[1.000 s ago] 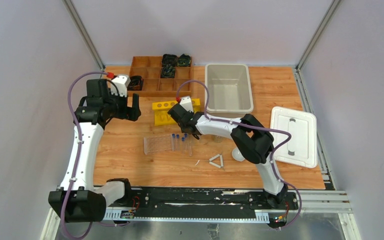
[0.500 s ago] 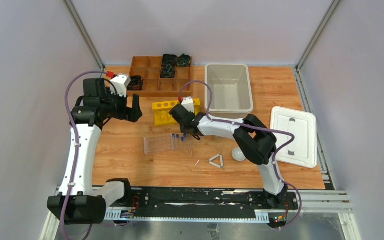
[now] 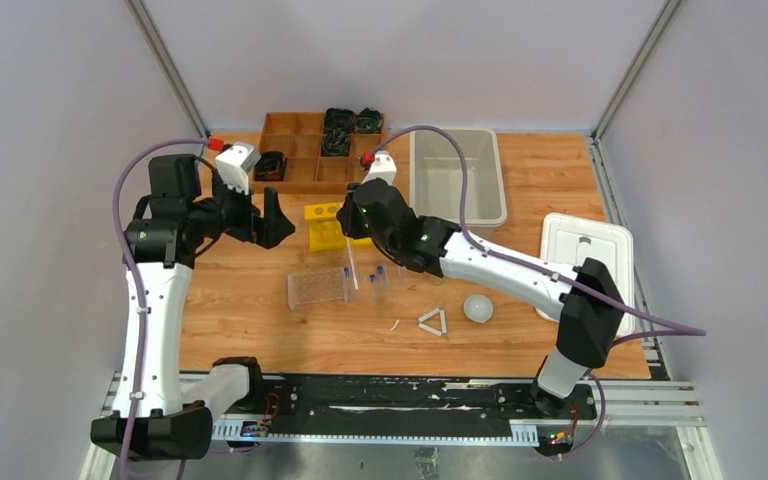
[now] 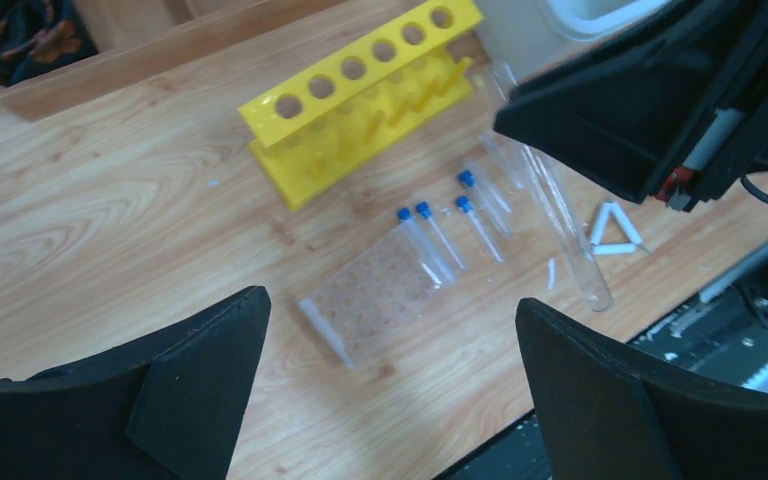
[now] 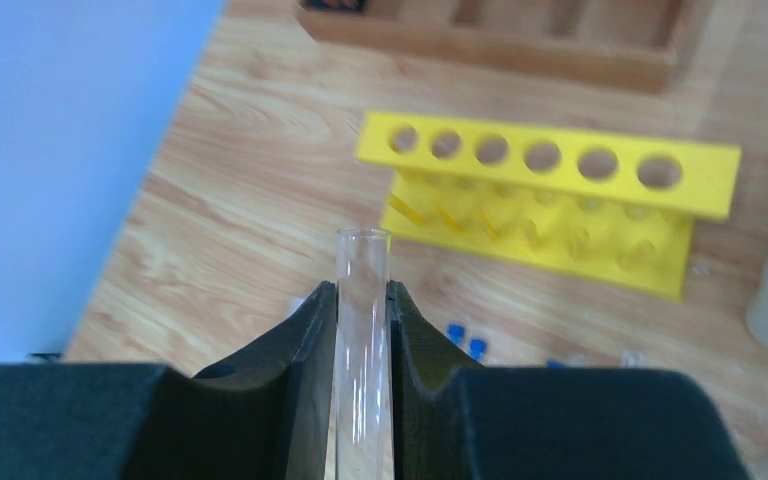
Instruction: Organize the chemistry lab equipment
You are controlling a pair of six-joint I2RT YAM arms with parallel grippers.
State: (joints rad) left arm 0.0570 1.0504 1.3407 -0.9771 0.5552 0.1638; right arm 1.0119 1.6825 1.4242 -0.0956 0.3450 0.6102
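Wood tabletop (image 3: 260, 330), pale walls (image 3: 60, 150); left jaws wide, empty; right jaws pinch glass tube (image 5: 362, 290).

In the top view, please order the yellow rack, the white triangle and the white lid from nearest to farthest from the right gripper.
1. Yellow rack: just left of the right gripper.
2. White triangle: toward the near edge.
3. White lid: far right side.

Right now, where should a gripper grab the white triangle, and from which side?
Pinch one bar of the white triangle from straight above, one finger in the open middle, one outside. Lying flat on the table, it likely offers no side edge.
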